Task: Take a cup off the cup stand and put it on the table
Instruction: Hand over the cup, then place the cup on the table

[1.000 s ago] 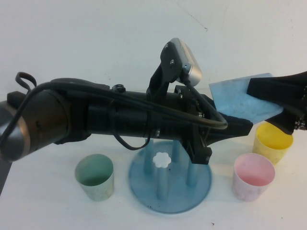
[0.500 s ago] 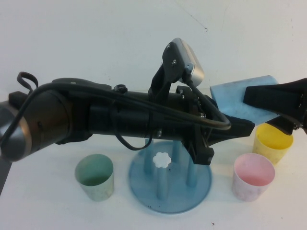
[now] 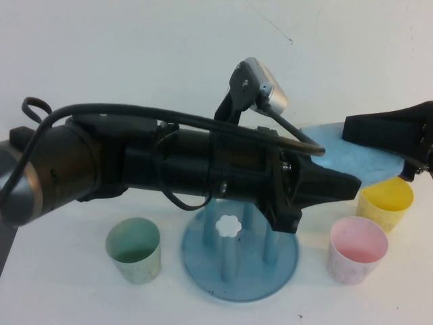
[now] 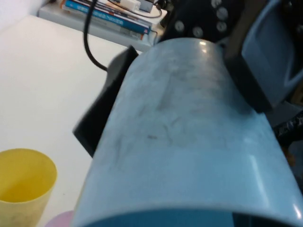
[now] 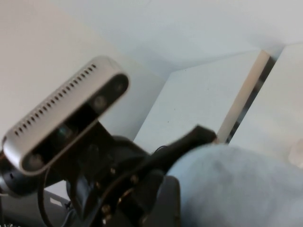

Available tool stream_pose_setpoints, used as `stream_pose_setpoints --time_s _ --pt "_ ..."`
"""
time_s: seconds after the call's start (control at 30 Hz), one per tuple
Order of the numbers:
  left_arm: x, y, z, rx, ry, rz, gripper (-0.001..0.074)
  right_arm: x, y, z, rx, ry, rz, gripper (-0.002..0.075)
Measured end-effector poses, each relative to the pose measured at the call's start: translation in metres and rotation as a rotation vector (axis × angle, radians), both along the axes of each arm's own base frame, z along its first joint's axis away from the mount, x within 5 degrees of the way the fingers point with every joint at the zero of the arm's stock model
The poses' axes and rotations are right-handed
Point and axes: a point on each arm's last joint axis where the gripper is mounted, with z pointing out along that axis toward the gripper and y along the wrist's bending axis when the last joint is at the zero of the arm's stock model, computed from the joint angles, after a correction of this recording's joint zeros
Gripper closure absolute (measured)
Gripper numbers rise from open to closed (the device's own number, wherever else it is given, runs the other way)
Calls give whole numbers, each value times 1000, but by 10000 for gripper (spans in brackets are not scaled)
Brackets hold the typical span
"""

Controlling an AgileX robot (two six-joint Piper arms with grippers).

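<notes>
A wide white tabletop (image 3: 135, 61) fills the lower part of the high view, evenly lit, with a faint thin scratch (image 3: 274, 26) on the white wall behind it and soft shadows lying under what stands on it. In the left wrist view a stack of books (image 4: 106, 21) with blue spines lies at the table's edge, a black cable (image 4: 90, 42) trailing down across the white surface. The right wrist view shows pale white walls meeting at a corner (image 5: 173, 71), with a dark vertical strip (image 5: 244, 101) beside a lighter panel.

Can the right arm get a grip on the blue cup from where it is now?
Probably yes. The right gripper is open and already alongside the blue cup, with nothing between them. The left gripper is shut on the cup's other end, holding it in the air above the yellow cup.
</notes>
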Motion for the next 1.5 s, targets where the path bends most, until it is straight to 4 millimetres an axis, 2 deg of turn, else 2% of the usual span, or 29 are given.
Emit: stream_pose_setpoints --time_s 0.2,0.33,0.43,0.57,0.77,0.9,1.0,1.13,1.33,1.5 --pt "-7 2 -2 24 28 -81 703 1 0 3 5 -12 1 55" --pt "-6 13 -1 18 75 -131 703 1 0 3 7 -9 3 55" --pt "-5 22 -7 94 125 -145 704 1 0 4 11 -2 2 55" --pt "-16 36 -11 320 166 -156 705 1 0 4 13 1 1 55" --pt "-54 54 -2 773 148 -104 706 1 0 4 15 1 0 55" --pt "-75 54 6 1079 65 54 709 1 0 3 6 1 5 55" --pt "-81 46 3 1213 3 164 714 0 0 2 -10 -7 13 55" --pt "-81 29 -16 1294 8 153 717 -1 1 0 -34 -13 27 55" --pt "-58 12 -64 1477 11 144 717 -3 1 -4 -81 -12 55 55" --pt "-49 6 -91 1561 24 131 718 -5 1 -7 -118 -11 79 55"
